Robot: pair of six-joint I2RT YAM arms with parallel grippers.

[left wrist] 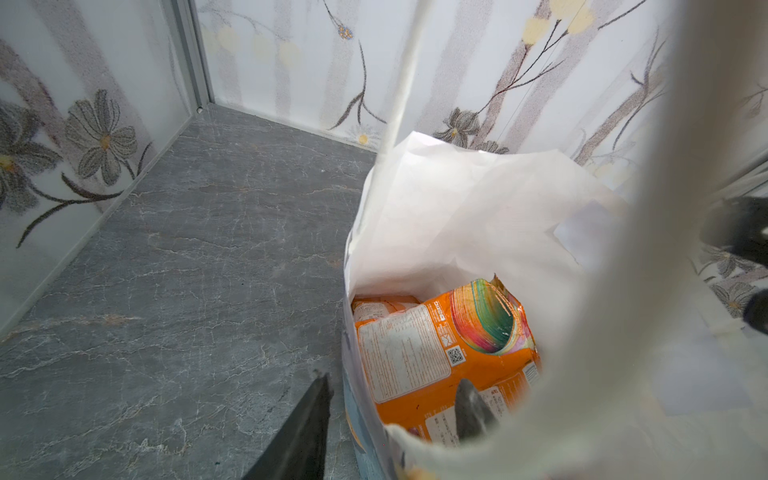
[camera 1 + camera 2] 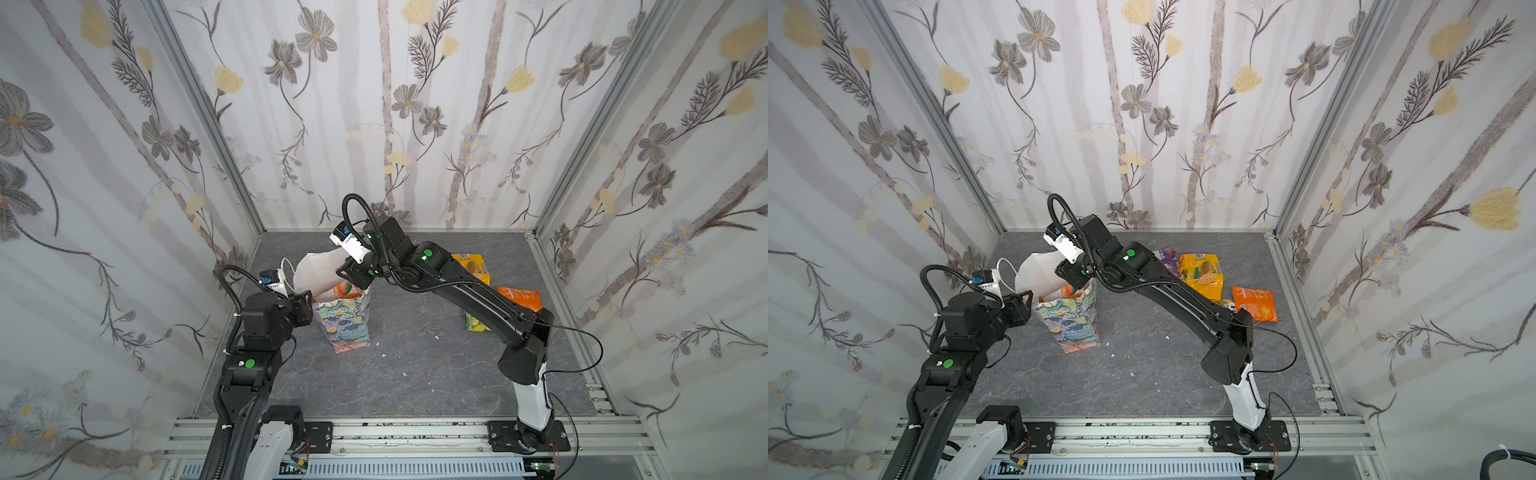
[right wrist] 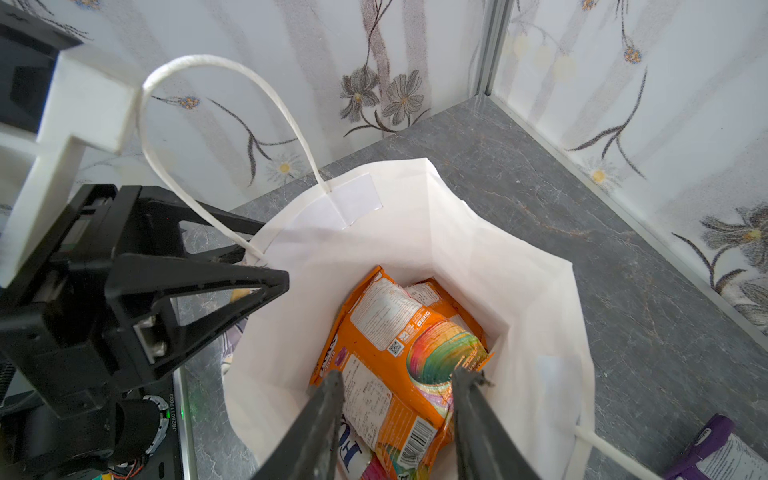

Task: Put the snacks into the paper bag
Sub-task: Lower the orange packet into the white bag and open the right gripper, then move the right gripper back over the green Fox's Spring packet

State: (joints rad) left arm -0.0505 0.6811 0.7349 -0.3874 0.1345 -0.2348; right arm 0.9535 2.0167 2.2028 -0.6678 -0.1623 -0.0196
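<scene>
The paper bag point(image 2: 345, 324) point(image 2: 1071, 326) stands upright left of centre, floral outside and white inside point(image 1: 457, 216) point(image 3: 415, 232). My left gripper point(image 2: 309, 297) point(image 2: 1030, 299) point(image 1: 392, 380) is part open over the bag's near rim, one finger outside and one inside. My right gripper point(image 2: 352, 286) point(image 2: 1073, 284) point(image 3: 401, 374) hangs open over the bag's mouth. An orange snack packet point(image 1: 436, 345) point(image 3: 407, 345) lies inside the bag below its fingers, on top of another packet. More snacks lie on the table at the right: a yellow packet point(image 2: 1198, 266), an orange one point(image 2: 1254, 303) point(image 2: 521, 297) and a purple one point(image 2: 1167, 255) point(image 3: 706, 444).
The grey marble table point(image 2: 415, 365) is boxed in by flower-patterned walls point(image 2: 415, 124) on three sides. A metal rail point(image 2: 415, 432) runs along the front edge. The right arm point(image 2: 478, 299) stretches over part of the loose packets. The bag's cord handle point(image 3: 232, 70) arches up beside the left gripper.
</scene>
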